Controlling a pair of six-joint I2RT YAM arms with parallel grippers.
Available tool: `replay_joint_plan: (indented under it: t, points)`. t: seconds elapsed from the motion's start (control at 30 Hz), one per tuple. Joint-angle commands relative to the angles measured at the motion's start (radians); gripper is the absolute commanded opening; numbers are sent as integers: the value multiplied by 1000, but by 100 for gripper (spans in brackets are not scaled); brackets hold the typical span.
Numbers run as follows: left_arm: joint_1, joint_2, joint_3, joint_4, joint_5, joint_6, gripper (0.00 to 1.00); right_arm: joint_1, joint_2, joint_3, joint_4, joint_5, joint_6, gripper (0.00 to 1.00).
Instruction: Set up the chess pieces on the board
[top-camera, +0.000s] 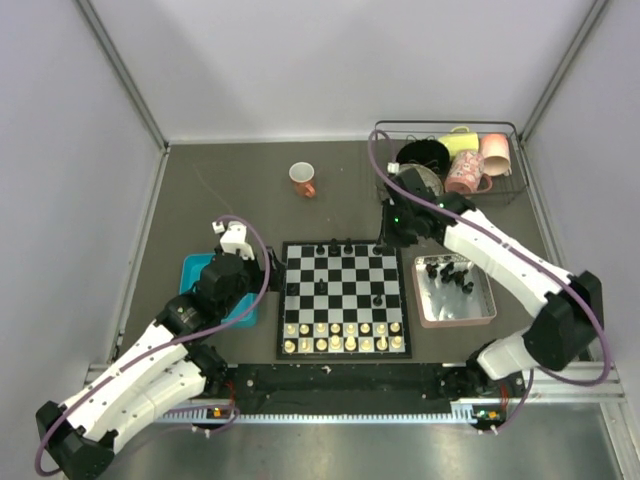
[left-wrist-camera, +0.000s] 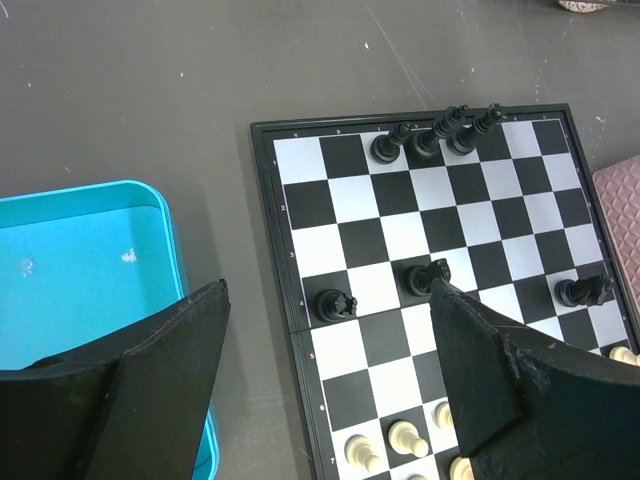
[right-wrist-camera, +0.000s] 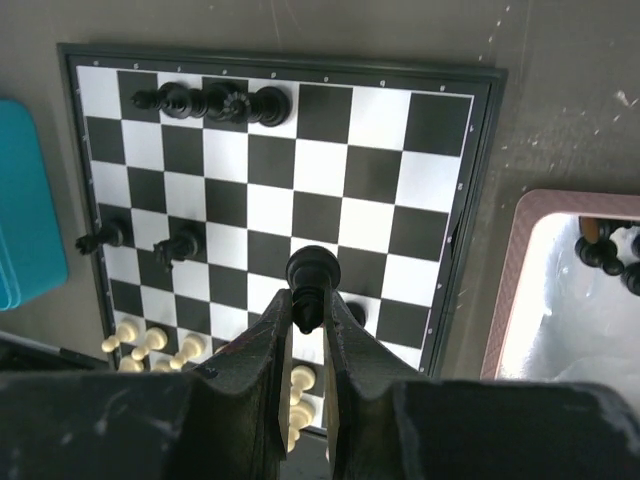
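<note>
Chess pieces (left-wrist-camera: 430, 138), black: short row on the board's (top-camera: 335, 285) far edge around 12 o'clock, three more scattered mid-board, others lying in the pink tray (right-wrist-camera: 503, 300) at the board's 3 o'clock. Cream pieces (top-camera: 345, 336) fill the two near rows at 6 o'clock. Right fingers (right-wrist-camera: 270, 340) closed on a black pawn (right-wrist-camera: 312, 268), pinched low on the body, round head sticking out past the tips, held over the board toward its 1 o'clock corner; it touches no square. Left fingers (left-wrist-camera: 170, 380) spread wide, holding nothing, hanging over the board's 9 o'clock edge and the rim of the teal tray (left-wrist-camera: 90, 270) beside it. Tabletop (top-camera: 230, 190): orange mug (top-camera: 302, 179) at 12 o'clock beyond the board, wire basket (top-camera: 500, 190) of mugs at 1 o'clock.
</note>
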Motion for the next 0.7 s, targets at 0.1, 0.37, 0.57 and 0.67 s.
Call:
replay_joint_plan:
  t: [0.1,0.37,0.57,0.67]
  points:
    - [-1,-22,18,-9,-18,1,86,11,100,130,-6,46,-43,0]
    - [-3,-27,16,-13,-24,-4,86,11,143,137,-5,75,-11,0]
    - [-3,-5,25,-13,-24,-5,85,-6,150,156,-9,69,-33,0]
    - [-3,-10,24,-19,-32,-8,85,-44,157,169,-14,35,-49,0]
